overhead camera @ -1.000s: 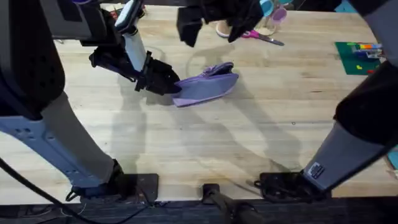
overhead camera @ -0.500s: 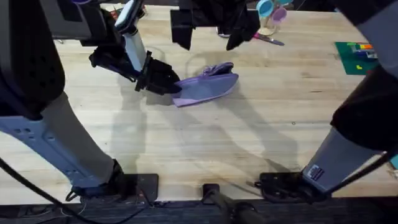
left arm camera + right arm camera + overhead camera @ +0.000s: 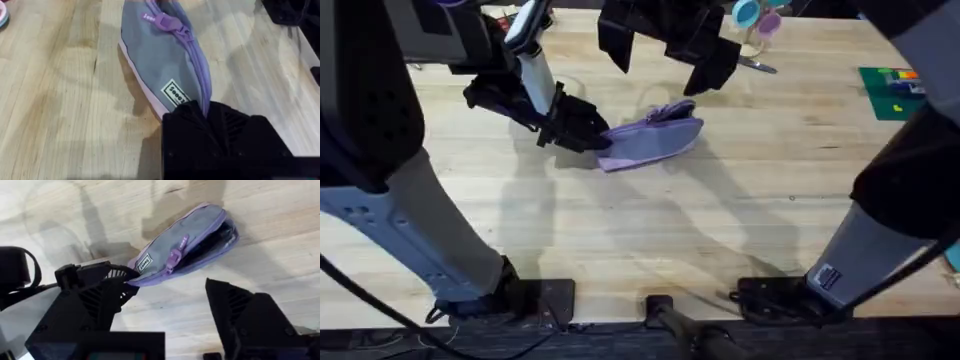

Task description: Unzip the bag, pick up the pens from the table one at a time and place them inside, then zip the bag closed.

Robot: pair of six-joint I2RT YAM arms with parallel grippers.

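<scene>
The bag (image 3: 653,140) is being found lying on the tabletop (image 3: 720,230), near the middle in the overhead view, its long axis tilted. Its left end is being pinched by the left pincer (image 3: 598,137), whose black fingers are being pressed together on the fabric corner. In the left wrist view the bag (image 3: 162,65) is being shown running away from the pincer (image 3: 200,112), with the end of the zipper seam being gripped right at the fingertips and a small white label (image 3: 175,93) just beside the grip.

The right pincer (image 3: 665,50) is being held above the tabletop beyond the bag, touching nothing. Its fingers are being kept widely spread, as the right wrist view confirms, where the two black fingers (image 3: 250,315) are being seen well apart with the bag (image 3: 182,245) between and beyond them.

The zipper is appearing partly open at the end away from the left pincer, with a dark gap along the top; what lies inside cannot be told. The purple zipper pull (image 3: 175,255) is being seen near the middle of the bag.

Scissors (image 3: 750,62) are being noted at the far edge of the tabletop.
</scene>
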